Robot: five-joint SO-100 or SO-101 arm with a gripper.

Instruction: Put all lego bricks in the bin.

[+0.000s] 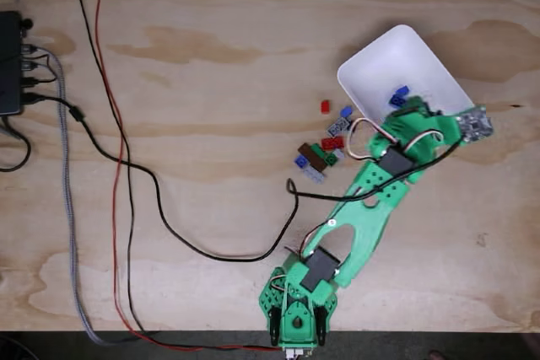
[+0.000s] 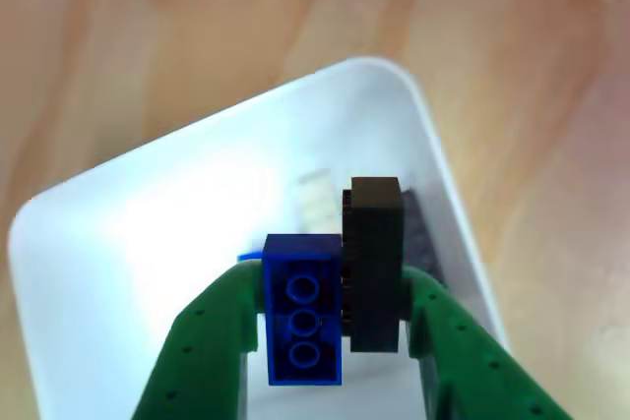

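Two bricks sit clamped side by side in the end effector [image 2: 335,317]: a blue brick [image 2: 303,322] with its round underside sockets facing the camera, and a black brick [image 2: 374,263] pressed against its right side in the other view. The green fingers [image 2: 212,341] close on the pair from left and right, spread only as wide as the two bricks together. Directly beneath them lies the bin [image 2: 148,233], a white tray with rounded corners resting on the wooden table [image 2: 148,36], so the held bricks hang over its interior. A pale shape further back in the bin is too blurred to name.

In the fixed view the green arm [image 1: 371,200] reaches from the table's lower edge up to the bin [image 1: 384,61], its end over the tray's lower right part. A few blue pieces [image 1: 398,94] show inside the tray by the arm. Left of the bin, on the table, lies a loose cluster of bricks [image 1: 322,151] in red, blue, green, brown and grey, apart from the end effector.
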